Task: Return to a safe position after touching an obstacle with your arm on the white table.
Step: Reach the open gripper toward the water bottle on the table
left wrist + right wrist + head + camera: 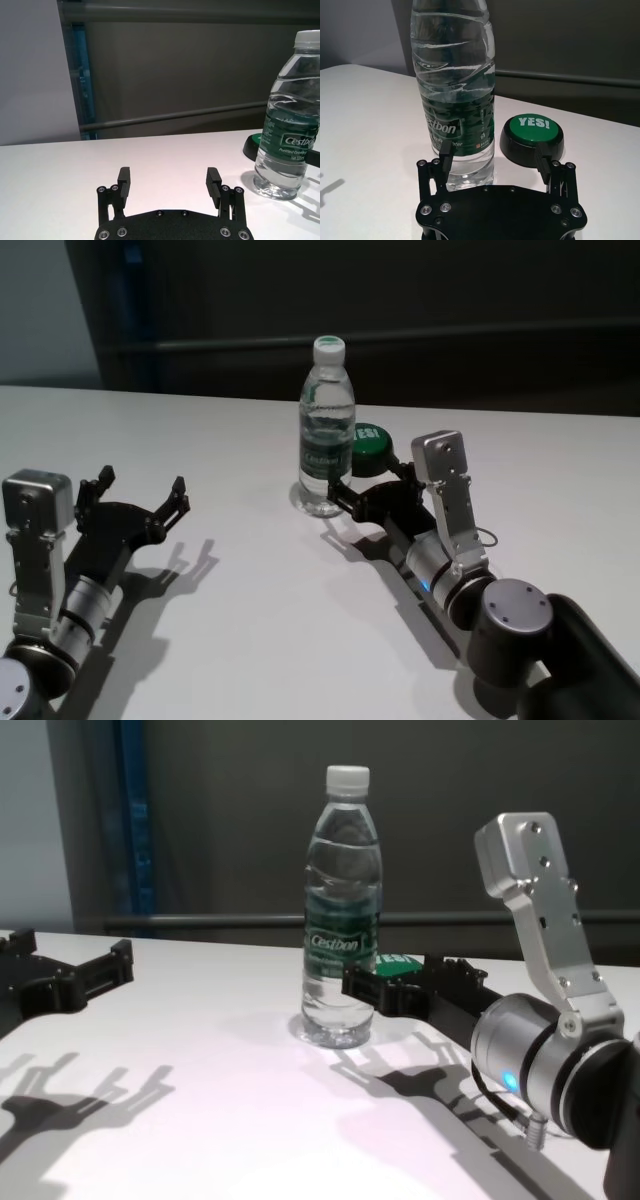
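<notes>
Tool (pixel 494 159) (right, open) against bottle (pixel 454 85)

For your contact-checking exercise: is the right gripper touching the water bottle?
Touching. The right wrist view shows one finger of the right gripper pressed against the water bottle, no gap.

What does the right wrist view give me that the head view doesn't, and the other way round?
Only the right wrist view shows the full "YES!" lettering on the green button and one end effector finger right against the bottle's lower label. Only the head view shows the bottle's white cap and the left end effector, open, off to the left over the white table. Both show the bottle upright with the open right end effector at it.
</notes>
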